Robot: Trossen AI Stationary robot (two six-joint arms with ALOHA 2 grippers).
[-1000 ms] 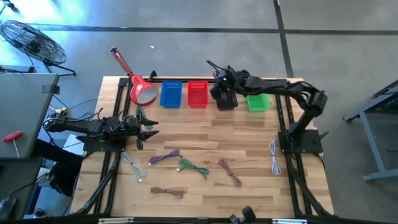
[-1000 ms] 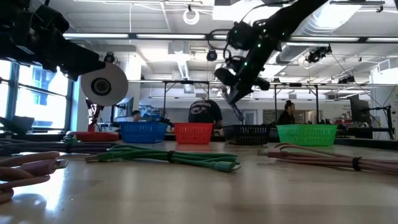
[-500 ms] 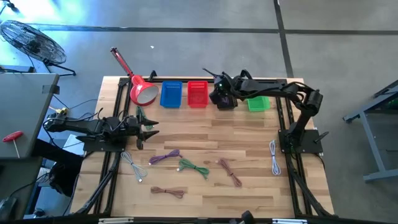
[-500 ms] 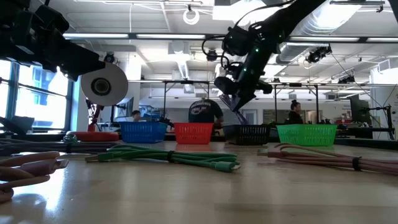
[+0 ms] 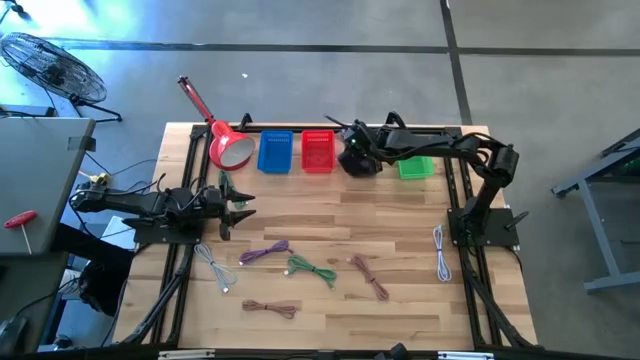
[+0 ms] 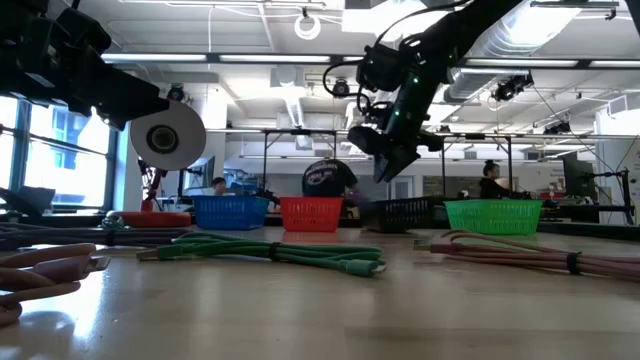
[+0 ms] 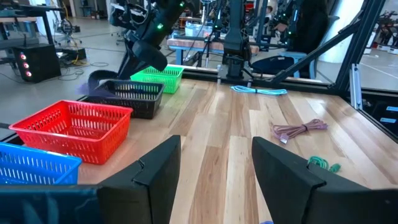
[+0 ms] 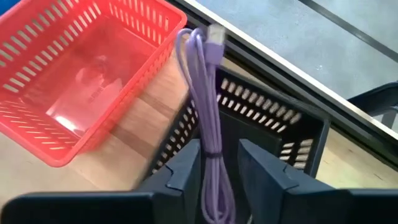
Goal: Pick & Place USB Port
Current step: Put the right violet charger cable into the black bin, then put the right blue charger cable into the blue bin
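Above the black basket (image 8: 273,134), at the far side of the desk (image 5: 400,225), the right end effector (image 8: 217,163) has its fingers narrow with a purple cable (image 8: 208,112) between them; a firm hold I cannot tell. Beside it stands the red basket (image 8: 74,81). At the middle of the left side, the left end effector (image 7: 214,168) waits, fingers wide and holding nothing.

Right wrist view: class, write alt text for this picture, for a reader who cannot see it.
A bundled purple cable stands between the right gripper's two dark fingers, its plug end pointing away from the camera. Beyond it sit a black basket and, beside that, an empty red basket on the wooden table.
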